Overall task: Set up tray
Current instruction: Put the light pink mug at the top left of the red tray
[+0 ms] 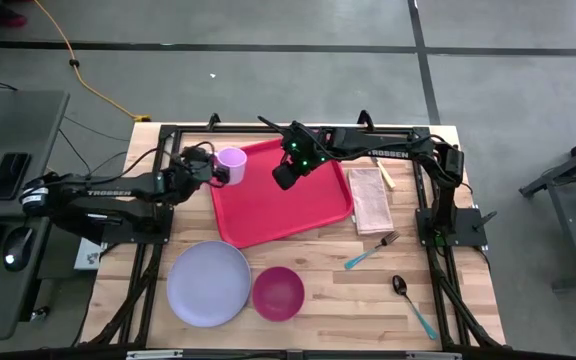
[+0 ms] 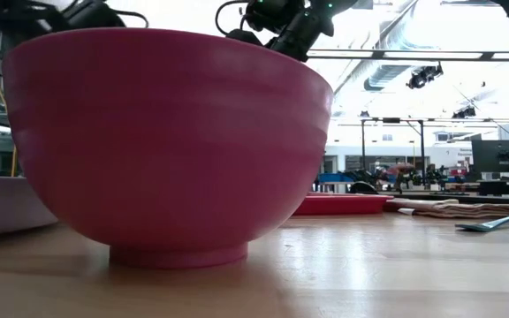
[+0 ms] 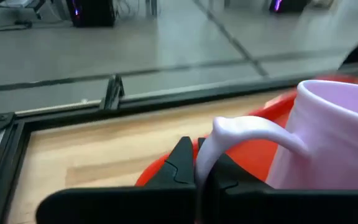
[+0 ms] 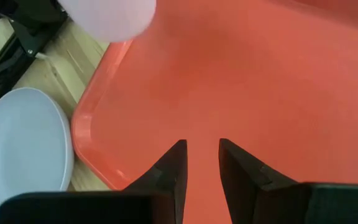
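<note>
- One large flat red plastic tray [image 1: 278, 195]: far centre of the table, interior mostly bare.
- One round lavender plate [image 1: 208, 283] and one magenta bowl [image 1: 278, 292]: near the tray's near edge.
- Right gripper [image 4: 202, 158]: above the tray, fingers slightly parted, empty.
- Left gripper [image 3: 199, 163]: clamped on one lavender mug's [image 1: 232, 163] handle, over the tray's far-left corner.

Two arms, dark, jointed; white "TROSSEN" lettering along a link of each. Left gripper [image 3: 197, 171]: black, angular, wedge-tipped fingers. Right gripper [image 4: 201, 163]: black tapered fingers on a broad black crossbar; green lights glow on the wrist behind it. Black cables loop near both wrists.
</note>
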